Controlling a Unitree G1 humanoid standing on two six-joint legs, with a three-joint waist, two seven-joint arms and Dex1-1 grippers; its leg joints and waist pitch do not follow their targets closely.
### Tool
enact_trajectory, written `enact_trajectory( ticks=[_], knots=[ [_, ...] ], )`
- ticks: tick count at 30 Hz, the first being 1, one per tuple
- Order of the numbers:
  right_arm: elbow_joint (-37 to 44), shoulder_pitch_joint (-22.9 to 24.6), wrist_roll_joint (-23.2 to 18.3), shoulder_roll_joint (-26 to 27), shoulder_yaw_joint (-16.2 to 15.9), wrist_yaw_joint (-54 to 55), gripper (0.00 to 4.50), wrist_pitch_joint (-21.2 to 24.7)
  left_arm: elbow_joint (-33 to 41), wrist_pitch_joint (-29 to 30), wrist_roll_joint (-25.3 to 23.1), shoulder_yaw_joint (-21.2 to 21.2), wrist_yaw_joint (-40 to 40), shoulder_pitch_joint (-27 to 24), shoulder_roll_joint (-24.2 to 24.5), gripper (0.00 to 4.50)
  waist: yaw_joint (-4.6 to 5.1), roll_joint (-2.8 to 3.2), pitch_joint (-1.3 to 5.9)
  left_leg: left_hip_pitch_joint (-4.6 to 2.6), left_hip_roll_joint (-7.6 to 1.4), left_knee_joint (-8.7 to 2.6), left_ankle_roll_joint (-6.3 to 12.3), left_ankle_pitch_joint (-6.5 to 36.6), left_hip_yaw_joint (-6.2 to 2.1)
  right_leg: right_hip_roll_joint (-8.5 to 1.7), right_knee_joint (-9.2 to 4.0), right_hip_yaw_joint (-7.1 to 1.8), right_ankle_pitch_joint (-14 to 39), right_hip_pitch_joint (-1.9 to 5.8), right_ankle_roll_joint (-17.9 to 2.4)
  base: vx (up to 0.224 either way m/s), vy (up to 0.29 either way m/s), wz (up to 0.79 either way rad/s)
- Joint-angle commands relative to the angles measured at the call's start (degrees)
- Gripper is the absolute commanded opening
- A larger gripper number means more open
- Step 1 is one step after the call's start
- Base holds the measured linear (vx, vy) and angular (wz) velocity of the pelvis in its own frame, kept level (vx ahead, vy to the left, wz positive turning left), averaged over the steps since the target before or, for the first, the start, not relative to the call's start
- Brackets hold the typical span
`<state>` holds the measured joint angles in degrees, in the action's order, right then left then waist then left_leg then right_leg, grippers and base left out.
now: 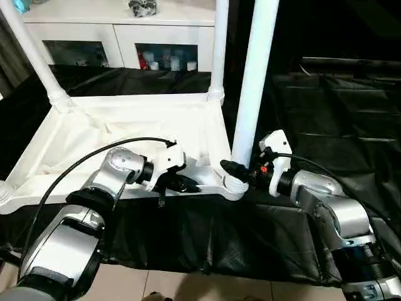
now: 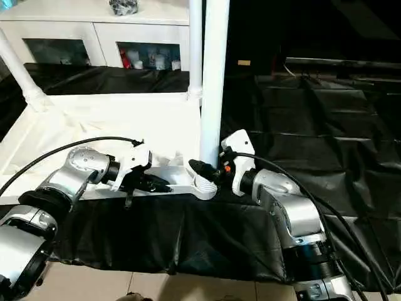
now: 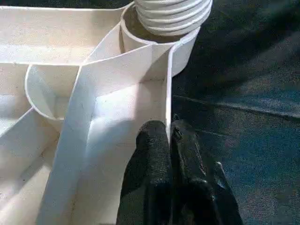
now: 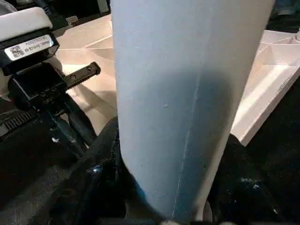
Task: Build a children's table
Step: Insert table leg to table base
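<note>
Tabletop lies upside down on black sheet, w/ legs standing in corner sockets. Left gripper pinched tight on tabletop's near rim. Right gripper wraps near-right leg just above its socket, holding it.

Under my arms a black sheet is spread wide and creased, and the white tabletop lies on it upside down, ribs up, its near edge close to the sheet's front border, past which a strip of pale floor shows.
</note>
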<state>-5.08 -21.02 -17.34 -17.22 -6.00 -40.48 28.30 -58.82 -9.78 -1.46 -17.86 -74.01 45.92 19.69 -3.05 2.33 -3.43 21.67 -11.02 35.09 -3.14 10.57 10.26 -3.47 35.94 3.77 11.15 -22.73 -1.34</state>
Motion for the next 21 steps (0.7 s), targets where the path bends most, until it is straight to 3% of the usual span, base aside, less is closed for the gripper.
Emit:
enact_trajectory(
  ticks=[1,2,6,11,18,21],
  knots=[
    [-1.9,-0.53,0.87,-0.02,0.13,0.1,1.9,-1.27,-1.12,2.16,0.07,0.79,0.89,-0.06,-0.34,0.0,-0.18,-0.35,4.01,-0.98,-2.01,-4.04,0.77,10.73,-0.82,-4.94,-5.25,-3.06,13.46,3.01,-11.89,0.0,0.0,0.0],
    [-3.02,-0.69,1.1,0.36,0.33,0.23,1.9,-2.17,-0.96,2.89,1.02,1.57,0.69,0.01,-0.73,0.0,-0.2,0.01,4.14,-1.02,-2.06,-4.01,0.63,10.61,-0.86,-4.94,-5.07,-3.05,12.52,2.95,-12.33,0.0,0.0,0.0],
    [-9.14,-1.87,1.27,2.15,1.64,1.09,1.89,-6.02,0.24,6.19,3.31,3.46,-0.07,-0.04,-1.99,0.0,-0.1,-0.14,4.33,-0.77,-1.98,-3.95,1.05,9.68,-0.87,-4.89,-4.74,-2.97,8.56,3.18,-13.74,0.0,0.0,0.0],
    [-11.69,-1.46,-0.08,2.9,2.57,0.1,1.89,-6.85,0.2,7.02,2.1,3.24,2.94,-0.28,-2.68,0.0,-0.15,-0.41,4.4,-0.69,-1.94,-3.83,2.59,8.22,-0.77,-4.86,-4.59,-2.96,5.71,3.41,-14.33,0.0,0.0,0.0],
    [-13.36,0.77,-2.26,3.8,5.2,-0.68,1.89,-9.47,0.87,8.67,1.92,4.27,6.7,-0.08,-4.02,0.0,-0.29,-0.45,3.65,-1.37,-2.06,-4.44,1.22,13.96,-0.93,-5.09,-6.03,-2.83,18.75,3.07,-11.55,0.0,0.0,0.0],
    [-15.3,2.88,-3.86,5.2,7.92,-0.7,1.89,-12.57,1.77,8.89,1.73,4.43,7.04,-0.12,-4.16,0.0,-0.3,-0.27,3.93,-1.49,-2.2,-4.62,1.36,13.23,-0.99,-5.18,-6.14,-2.9,17.18,3.1,-11.44,0.0,0.0,0.0]
  ],
)
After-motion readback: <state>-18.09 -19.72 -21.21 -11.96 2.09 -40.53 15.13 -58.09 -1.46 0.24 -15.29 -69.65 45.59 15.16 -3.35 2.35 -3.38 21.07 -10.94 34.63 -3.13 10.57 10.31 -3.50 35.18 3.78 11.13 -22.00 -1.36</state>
